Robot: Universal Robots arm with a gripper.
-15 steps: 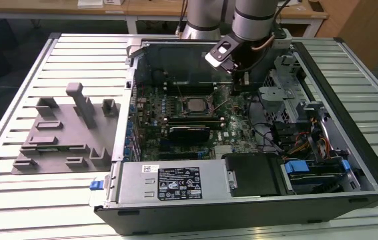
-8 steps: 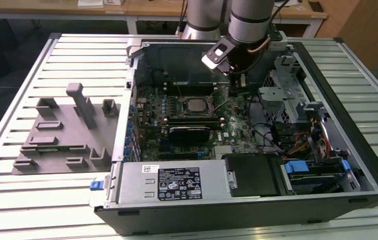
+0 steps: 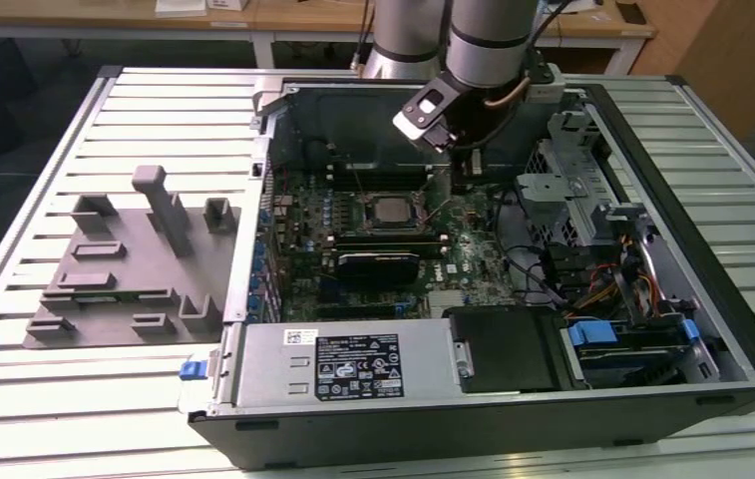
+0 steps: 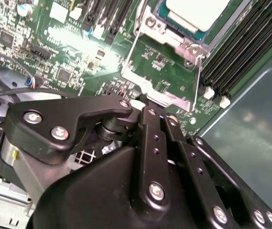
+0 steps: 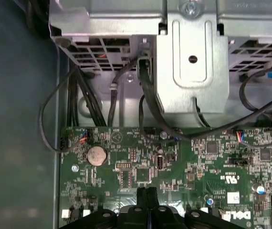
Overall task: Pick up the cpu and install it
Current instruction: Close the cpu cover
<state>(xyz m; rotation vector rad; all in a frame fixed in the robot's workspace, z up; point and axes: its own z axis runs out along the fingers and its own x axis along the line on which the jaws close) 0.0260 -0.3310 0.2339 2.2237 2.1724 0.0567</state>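
The cpu (image 3: 388, 211) lies flat in its socket on the green motherboard (image 3: 471, 264) inside the open computer case, shiny silver top up. In the second wrist view the cpu (image 4: 198, 12) sits inside a metal bracket (image 4: 174, 40), and a wire lever (image 4: 161, 98) loops out from the bracket toward me. My gripper (image 3: 455, 190) hangs over the board just to the exterior view's right of the socket. Its black fingers are shut together with nothing between them in both wrist views. The gripper (image 4: 148, 102) ends right at the lever's far end; the gripper (image 5: 148, 193) hovers above the board.
A silver power supply box (image 3: 337, 364) fills the case's front. A metal drive cage (image 5: 193, 57) with black cables (image 5: 78, 95) stands beside the board. Memory slots (image 4: 241, 52) run next to the socket. A grey fixture (image 3: 125, 269) lies on the slatted table at the exterior view's left.
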